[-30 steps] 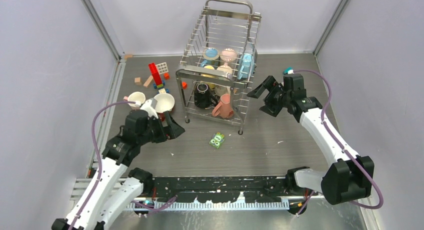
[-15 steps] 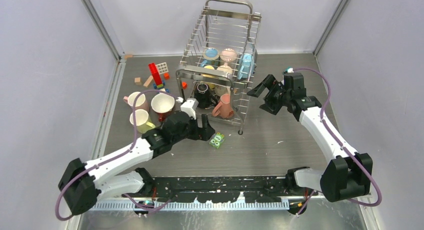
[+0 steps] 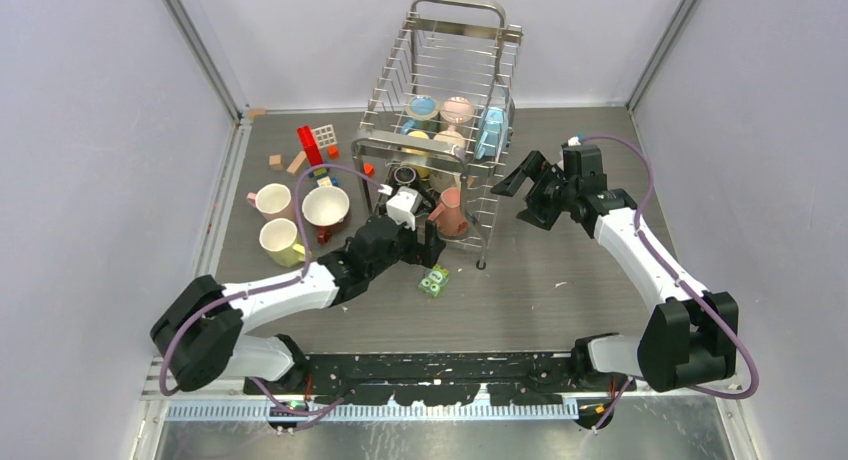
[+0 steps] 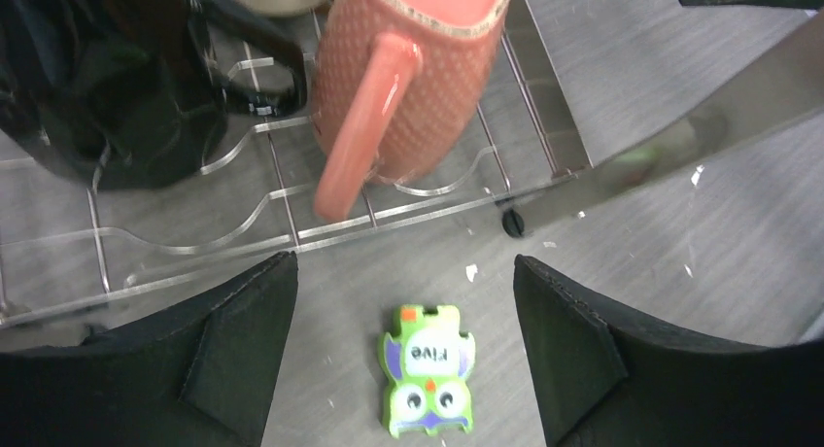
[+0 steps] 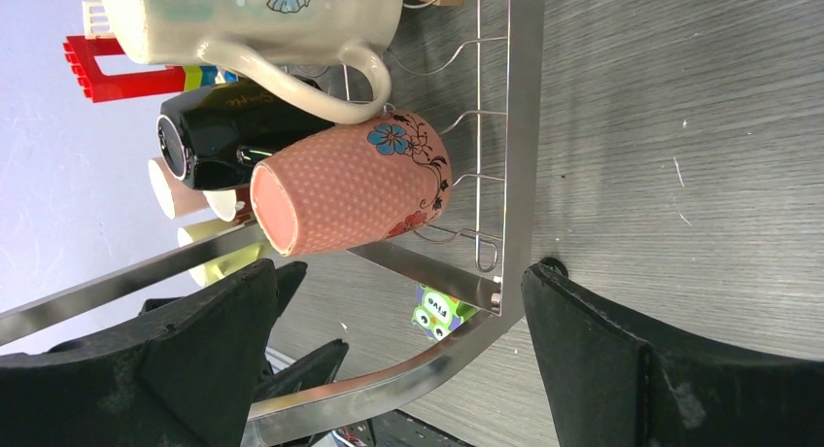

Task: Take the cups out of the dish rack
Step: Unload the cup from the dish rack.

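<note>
A green owl-faced packet (image 3: 434, 280) lies on the grey surface (image 3: 560, 300); coloured toy blocks (image 3: 312, 150) cluster far back-left.

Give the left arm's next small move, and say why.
Probably ease the left gripper forward into the dish rack toward the salmon mug: its jaws stand open and empty, and the mug's handle points at them from the lower tier.

Salmon dotted mug (image 4: 408, 68) and black mug (image 4: 87, 78) stand upside down on the silver wire dish rack's (image 3: 410, 145) lower tier — other mugs (image 3: 457, 110) sit above; three mugs (image 3: 327, 206) stand upright on the tabletop (image 3: 560, 260), left.
</note>
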`<state>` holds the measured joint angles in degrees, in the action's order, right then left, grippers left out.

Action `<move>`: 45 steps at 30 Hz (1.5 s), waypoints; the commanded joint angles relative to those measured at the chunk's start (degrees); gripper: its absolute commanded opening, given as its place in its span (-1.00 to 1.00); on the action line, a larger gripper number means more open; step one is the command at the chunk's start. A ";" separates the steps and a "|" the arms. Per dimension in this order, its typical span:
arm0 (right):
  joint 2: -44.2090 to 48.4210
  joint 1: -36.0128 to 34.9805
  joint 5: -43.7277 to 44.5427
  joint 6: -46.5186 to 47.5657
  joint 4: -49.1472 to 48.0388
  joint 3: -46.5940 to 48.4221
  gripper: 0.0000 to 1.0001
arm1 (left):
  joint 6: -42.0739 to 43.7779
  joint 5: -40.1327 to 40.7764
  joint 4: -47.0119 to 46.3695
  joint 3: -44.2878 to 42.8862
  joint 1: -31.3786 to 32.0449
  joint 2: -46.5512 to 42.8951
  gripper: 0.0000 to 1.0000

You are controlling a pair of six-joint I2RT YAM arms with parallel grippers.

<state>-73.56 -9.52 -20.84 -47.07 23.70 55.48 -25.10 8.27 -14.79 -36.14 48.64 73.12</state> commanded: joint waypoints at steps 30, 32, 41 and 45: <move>1.31 0.21 -2.14 2.90 -1.69 1.21 1.00 | 18.29 -5.20 -31.33 -0.61 -4.26 18.64 -0.10; 1.44 0.23 -1.98 3.11 -1.44 1.25 1.00 | 18.17 -5.28 -31.34 -0.73 -4.26 18.93 -0.19; 1.64 0.24 -1.75 3.39 -1.12 1.30 1.00 | 17.51 -5.64 -31.69 -1.41 -4.26 19.33 -0.55; 1.71 0.22 -1.57 3.47 -1.12 1.26 1.00 | 17.23 -6.41 -31.01 -2.24 -4.26 19.19 -0.71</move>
<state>-73.63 -9.52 -22.22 -44.82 23.62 55.51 -7.05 3.16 -43.86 -35.79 44.64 91.92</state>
